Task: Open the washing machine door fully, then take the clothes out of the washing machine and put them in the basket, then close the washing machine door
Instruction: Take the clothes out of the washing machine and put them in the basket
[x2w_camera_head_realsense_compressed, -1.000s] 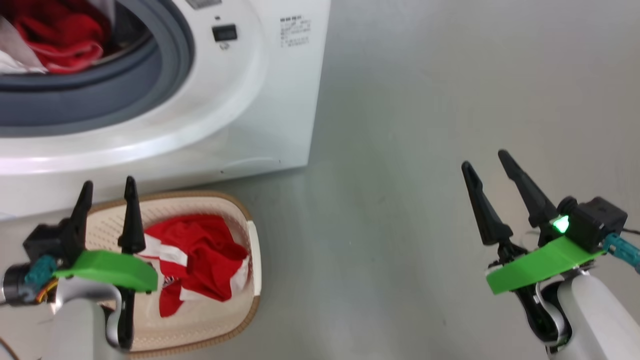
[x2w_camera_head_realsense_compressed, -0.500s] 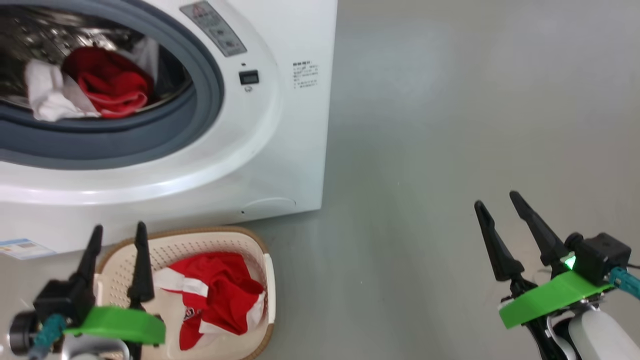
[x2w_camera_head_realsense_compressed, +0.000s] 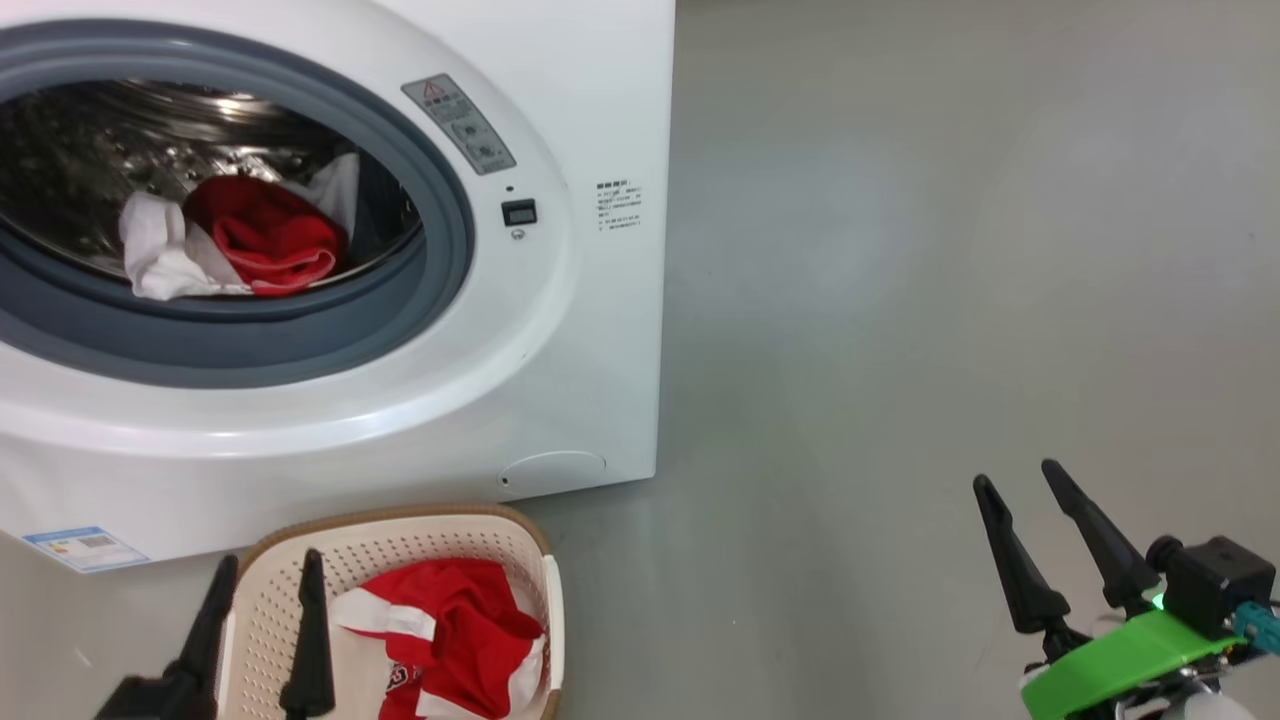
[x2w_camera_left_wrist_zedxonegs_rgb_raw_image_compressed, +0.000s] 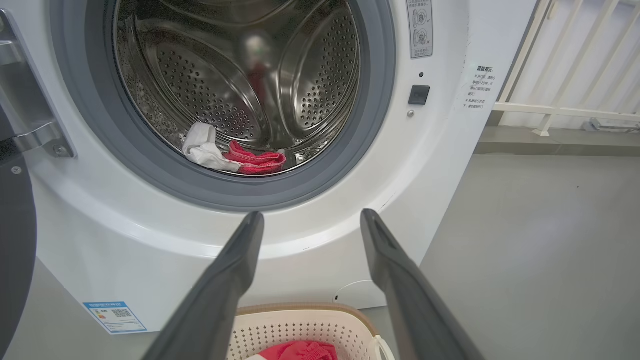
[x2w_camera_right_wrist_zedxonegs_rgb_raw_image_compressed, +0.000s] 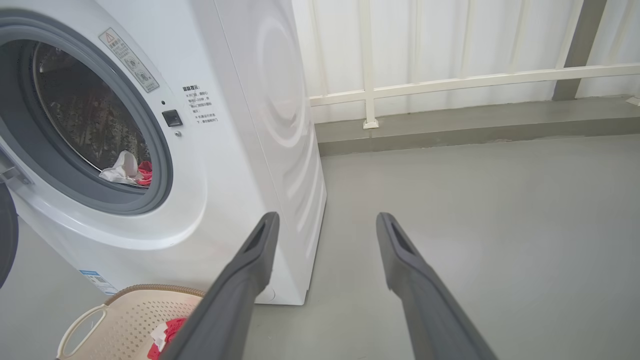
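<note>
Left fingers (x2w_camera_head_realsense_compressed: 310, 640) over basket (x2w_camera_head_realsense_compressed: 420, 550)

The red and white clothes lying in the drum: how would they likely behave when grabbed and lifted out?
Probably floppy: the clothes lie crumpled in folds, so they would likely drape and dangle. Likely light, being thin fabric. Trailing ends might drag over the grey rubber ring.
</note>
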